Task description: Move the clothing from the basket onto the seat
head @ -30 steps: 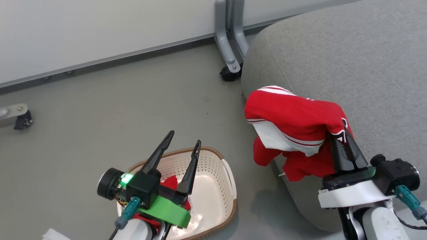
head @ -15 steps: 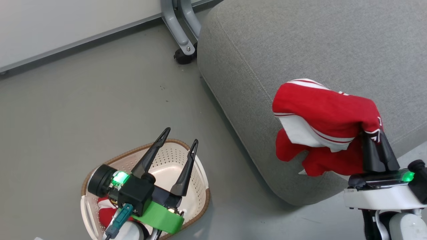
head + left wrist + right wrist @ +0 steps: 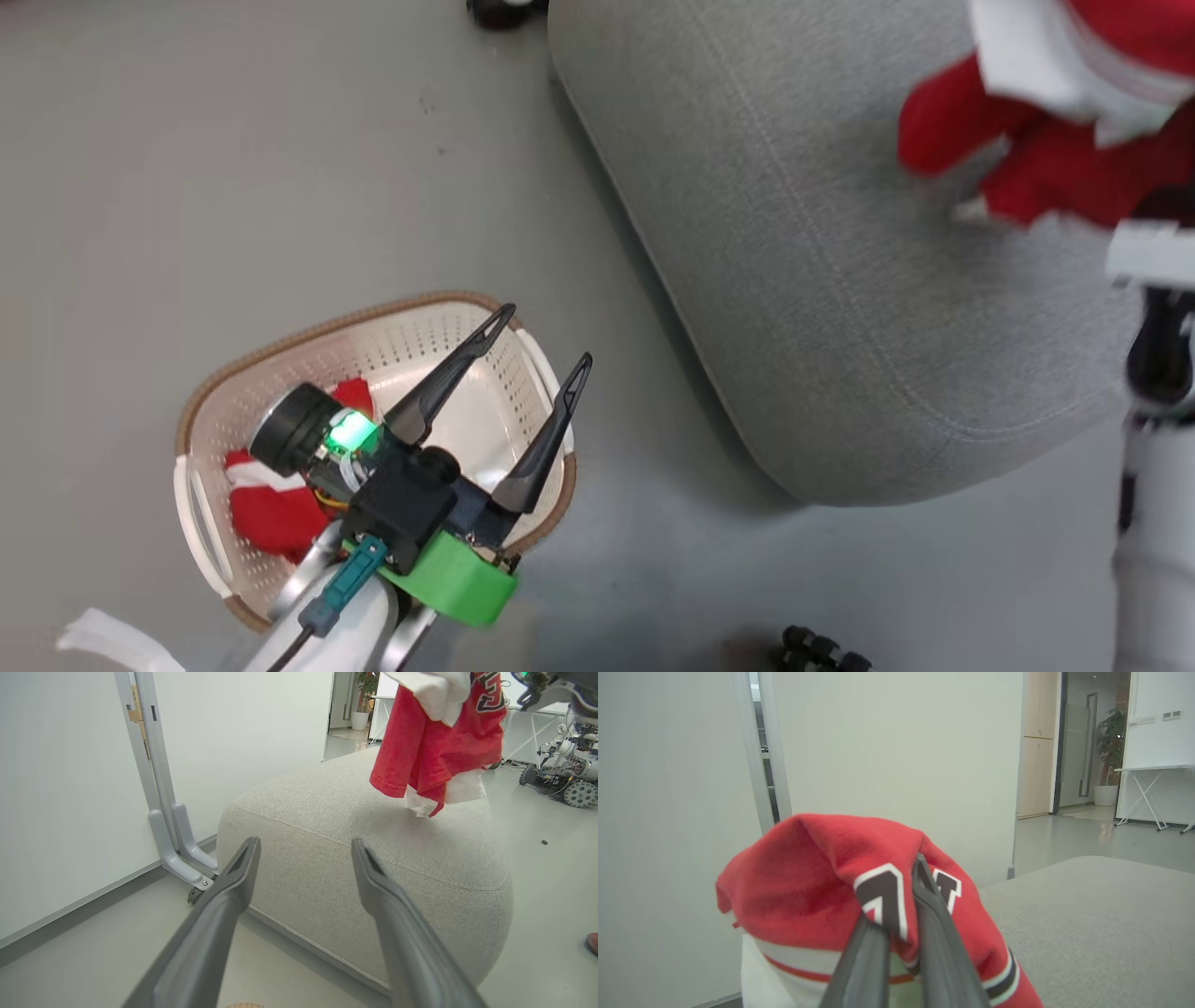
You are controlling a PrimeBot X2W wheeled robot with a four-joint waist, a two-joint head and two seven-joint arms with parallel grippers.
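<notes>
Frame leg [image 3: 161, 835] beside the seat [image 3: 794, 280], red garment [image 3: 271, 513] in the basket [image 3: 308, 327] under your wide, empty left gripper [image 3: 547, 333], right gripper [image 3: 903, 905] clamped on a second garment [image 3: 808, 891] over the seat.

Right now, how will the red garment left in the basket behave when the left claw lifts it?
Probably floppy: the remaining garment lies crumpled in the basket, and the held garment hangs in loose folds. Likely light: that one dangles from one pinch. Ends may trail.

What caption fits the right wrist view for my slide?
Right gripper shut on a red garment, held above the grey seat.
</notes>
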